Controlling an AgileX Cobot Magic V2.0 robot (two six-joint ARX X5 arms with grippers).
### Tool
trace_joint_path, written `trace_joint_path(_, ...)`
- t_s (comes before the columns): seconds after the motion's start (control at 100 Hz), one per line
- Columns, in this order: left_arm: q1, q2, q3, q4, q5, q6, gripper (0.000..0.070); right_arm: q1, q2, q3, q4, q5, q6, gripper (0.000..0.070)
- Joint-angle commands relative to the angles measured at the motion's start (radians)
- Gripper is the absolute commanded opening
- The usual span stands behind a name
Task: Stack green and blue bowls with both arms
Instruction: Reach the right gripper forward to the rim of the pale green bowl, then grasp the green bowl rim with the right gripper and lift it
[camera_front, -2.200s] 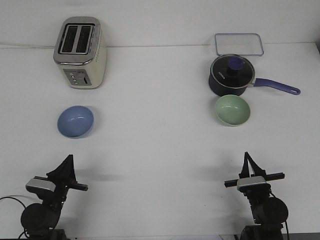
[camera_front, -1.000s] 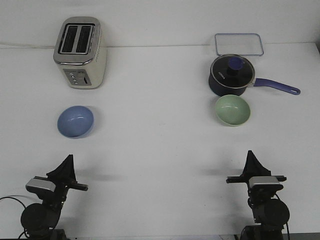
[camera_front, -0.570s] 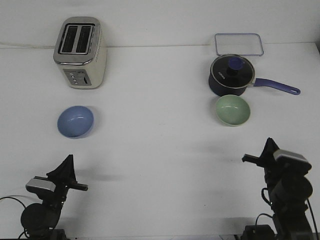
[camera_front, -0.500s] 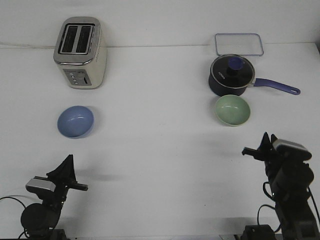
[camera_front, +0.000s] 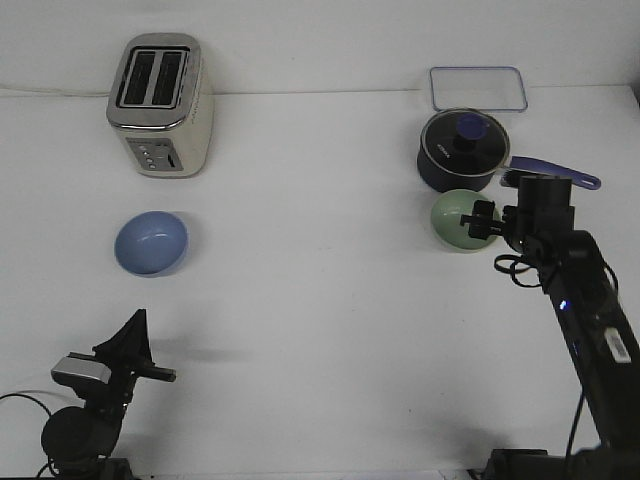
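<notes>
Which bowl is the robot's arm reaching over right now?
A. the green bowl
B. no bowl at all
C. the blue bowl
A: the right claw is over the near edge of the green bowl, while the blue bowl sits alone, a short way beyond the left claw.

The saucepan (camera_front: 462, 150) crowds the green bowl (camera_front: 455, 219) at its 12 o'clock; the blue bowl (camera_front: 151, 242) has open table toward 3 o'clock, the toaster (camera_front: 161, 105) well apart at 12.

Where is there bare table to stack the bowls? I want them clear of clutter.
The middle is bare, between the blue bowl and green bowl. It is crowded on the right: saucepan, lid and right gripper.
</notes>
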Motion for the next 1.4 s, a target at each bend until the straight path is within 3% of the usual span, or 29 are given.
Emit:
trace_joint_path(0.0,0.001,-0.001,-0.019,0.01,0.003,0.001,0.0014,-0.013,0.076,0.036,0.0,0.001,-0.019,0.048)
trace_joint_path(0.29,0.001,-0.001,-0.019,0.01,0.003,0.001,0.0014,-0.059,0.31,0.118,0.06,-0.068,-0.038,0.0477)
trace_joint_path(0.6,0.001,-0.001,-0.019,0.01,0.003,0.001,0.0014,-0.072,0.405,0.135,0.061,-0.111,-0.04,0.0358)
trace_joint_path(0.64,0.001,-0.001,-0.019,0.01,0.003,0.001,0.0015,-0.072,0.41,0.135,0.055,-0.112,-0.043,0.0284)
trace_joint_path(0.73,0.001,-0.001,-0.019,0.01,0.003,0.001,0.0014,-0.072,0.409,0.135,0.063,-0.116,-0.047,0.0)
trace_joint_path(1.0,0.001,-0.001,-0.019,0.01,0.003,0.001,0.0014,-0.072,0.305,0.148,0.006,-0.171,-0.048,0.0)
trace_joint_path(1.24,0.001,-0.001,-0.019,0.01,0.003,0.001,0.0015,-0.058,0.041,0.147,-0.109,-0.334,-0.047,0.0)
trace_joint_path(1.39,0.001,-0.001,-0.019,0.01,0.003,0.001,0.0014,0.025,-0.111,0.115,-0.171,-0.352,-0.047,0.0)
